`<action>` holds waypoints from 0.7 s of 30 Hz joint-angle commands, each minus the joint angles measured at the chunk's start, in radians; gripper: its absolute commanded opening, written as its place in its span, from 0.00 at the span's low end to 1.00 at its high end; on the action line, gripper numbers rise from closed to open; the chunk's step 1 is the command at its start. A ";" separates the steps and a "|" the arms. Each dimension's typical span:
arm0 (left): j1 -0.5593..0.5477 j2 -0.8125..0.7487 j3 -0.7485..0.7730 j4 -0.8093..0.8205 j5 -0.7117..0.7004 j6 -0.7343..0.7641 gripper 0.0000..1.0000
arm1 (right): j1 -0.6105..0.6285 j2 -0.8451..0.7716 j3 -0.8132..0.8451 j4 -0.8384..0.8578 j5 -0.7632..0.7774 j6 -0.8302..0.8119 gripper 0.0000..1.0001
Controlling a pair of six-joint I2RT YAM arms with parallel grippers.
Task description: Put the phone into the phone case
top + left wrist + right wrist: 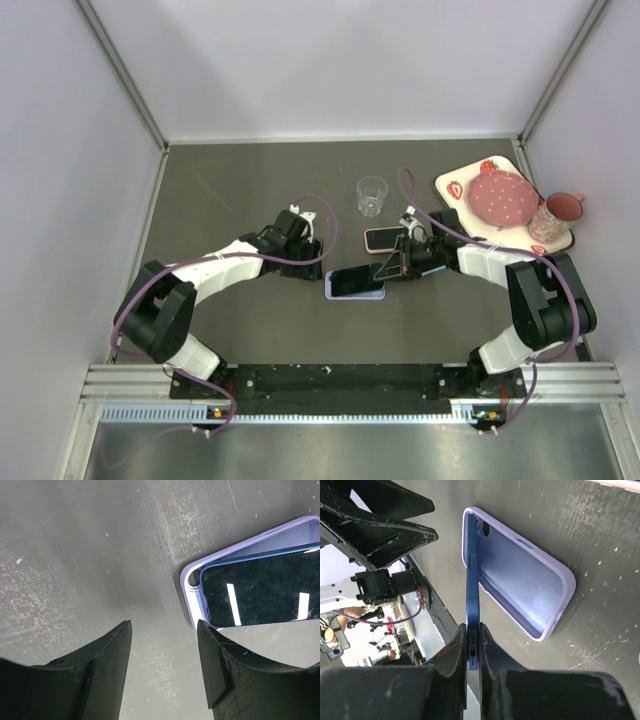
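A blue phone (357, 281) with a dark screen is tilted over a lilac phone case (330, 292) at the table's middle. My right gripper (472, 647) is shut on the phone's (472, 595) bottom, port end. The phone's far end rests inside the case's (525, 585) far end, and the near end is raised above the open case. My left gripper (164, 630) is open and empty, just left of the case's rounded end (192, 587), not touching it. The phone's screen (260, 587) shows there. The left fingers (385, 525) show in the right wrist view.
A clear glass cup (371, 195) stands behind the case. A pink phone-like object (381, 239) lies by the right gripper. At the back right, a strawberry tray (455, 186) bears a pink dotted plate (503, 198) and a pink mug (566, 208).
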 commanded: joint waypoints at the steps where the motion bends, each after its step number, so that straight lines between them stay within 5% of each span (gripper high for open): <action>1: 0.002 0.005 -0.012 0.040 -0.019 -0.003 0.60 | 0.024 0.021 0.064 -0.003 -0.006 -0.026 0.00; 21: 0.002 0.050 -0.019 0.037 -0.075 -0.003 0.57 | 0.048 0.149 0.067 -0.051 0.180 -0.013 0.00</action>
